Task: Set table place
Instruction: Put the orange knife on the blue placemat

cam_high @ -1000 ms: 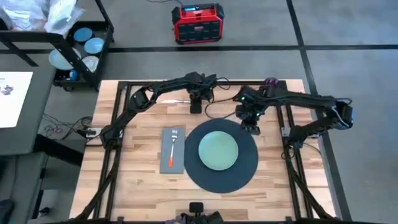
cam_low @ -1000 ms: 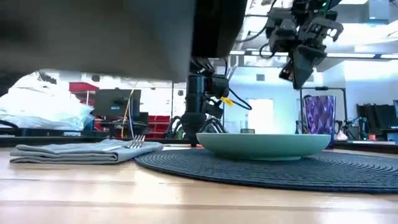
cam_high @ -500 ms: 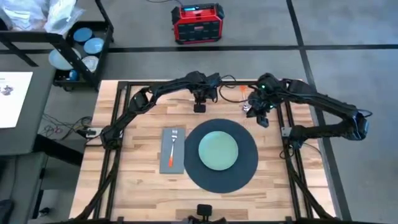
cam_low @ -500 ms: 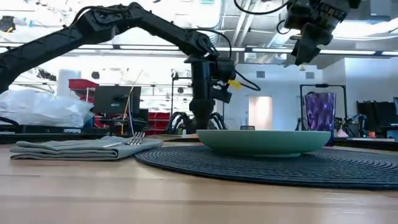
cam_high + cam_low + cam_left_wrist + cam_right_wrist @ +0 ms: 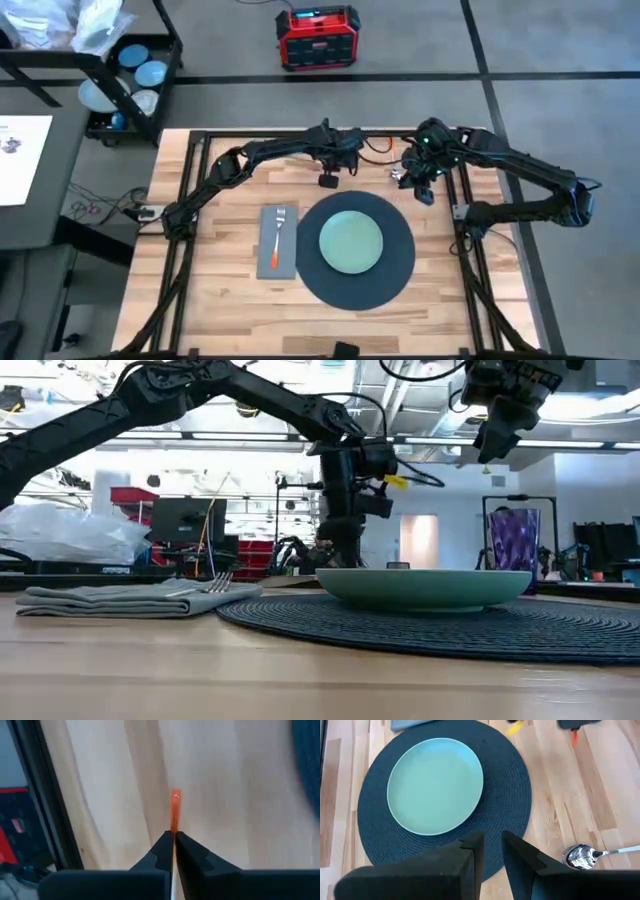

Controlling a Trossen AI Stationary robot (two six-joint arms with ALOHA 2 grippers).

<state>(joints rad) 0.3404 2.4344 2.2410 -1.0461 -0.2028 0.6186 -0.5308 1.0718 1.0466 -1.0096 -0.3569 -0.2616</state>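
Orange-handled utensil point(image 5: 175, 815) in left end effector point(image 5: 173, 840)

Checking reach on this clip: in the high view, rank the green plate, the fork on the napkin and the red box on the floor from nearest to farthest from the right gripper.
From the right gripper, near the table's far right:
1. Green plate, on the dark mat, toward the table's middle.
2. Fork, on the napkin, left of the mat.
3. Red box, on the floor beyond the table; close to the fork's distance, though it looks slightly farther.

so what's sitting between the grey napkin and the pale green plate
Only the rim of the dark round woven mat separates the grey napkin from the pale green plate, per the high view.
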